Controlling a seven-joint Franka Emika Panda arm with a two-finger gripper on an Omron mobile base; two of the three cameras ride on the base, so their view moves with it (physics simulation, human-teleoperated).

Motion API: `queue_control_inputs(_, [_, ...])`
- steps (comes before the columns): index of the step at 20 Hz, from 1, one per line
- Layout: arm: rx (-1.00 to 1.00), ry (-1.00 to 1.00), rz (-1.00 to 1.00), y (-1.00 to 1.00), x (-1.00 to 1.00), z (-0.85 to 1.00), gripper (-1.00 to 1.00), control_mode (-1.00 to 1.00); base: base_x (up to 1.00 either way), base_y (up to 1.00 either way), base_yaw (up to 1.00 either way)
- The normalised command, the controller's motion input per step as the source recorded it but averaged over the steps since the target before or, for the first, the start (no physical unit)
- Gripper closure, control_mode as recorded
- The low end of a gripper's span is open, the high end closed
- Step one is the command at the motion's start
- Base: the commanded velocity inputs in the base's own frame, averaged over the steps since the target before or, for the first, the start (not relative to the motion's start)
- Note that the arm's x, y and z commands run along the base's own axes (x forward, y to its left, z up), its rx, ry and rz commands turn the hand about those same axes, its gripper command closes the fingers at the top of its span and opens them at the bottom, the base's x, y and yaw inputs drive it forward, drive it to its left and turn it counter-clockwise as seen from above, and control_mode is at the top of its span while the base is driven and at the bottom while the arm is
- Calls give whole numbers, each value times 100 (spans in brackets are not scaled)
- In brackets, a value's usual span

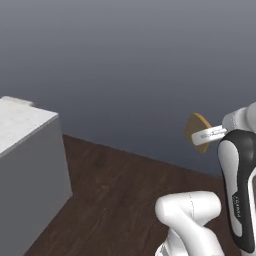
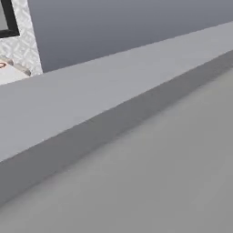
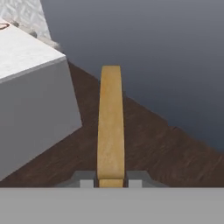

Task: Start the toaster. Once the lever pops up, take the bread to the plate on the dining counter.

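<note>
My gripper [image 1: 202,136] is shut on the bread [image 1: 195,127], a tan slice held up in the air at the right of the left base view. In the hand view the bread [image 3: 110,122] stands edge-on between the two fingertips [image 3: 87,180], rising from my gripper [image 3: 110,181]. The dining counter [image 1: 20,125], white marble on a grey block, lies off to the left, well apart from the bread. It shows again in the hand view [image 3: 26,57]. A thin red-orange arc at the counter's far edge looks like the plate rim [image 3: 3,25]. The toaster is out of view.
Dark wood floor [image 1: 125,200] stretches between me and the counter, with a plain grey wall [image 1: 130,60] behind. In the right base view a broad grey surface [image 2: 136,159] sits very close, with a dark frame [image 2: 7,18] at the top left.
</note>
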Motion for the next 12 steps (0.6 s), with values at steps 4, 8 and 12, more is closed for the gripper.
queue_control_inputs(4, [0, 0, 0, 0, 0, 0, 100, 100, 100, -9, -41])
queue_control_inputs(8, [0, 0, 0, 0, 0, 0, 100, 100, 100, 0, -26])
queue_control_inputs(12, [0, 0, 0, 0, 0, 0, 100, 100, 100, 2, -17])
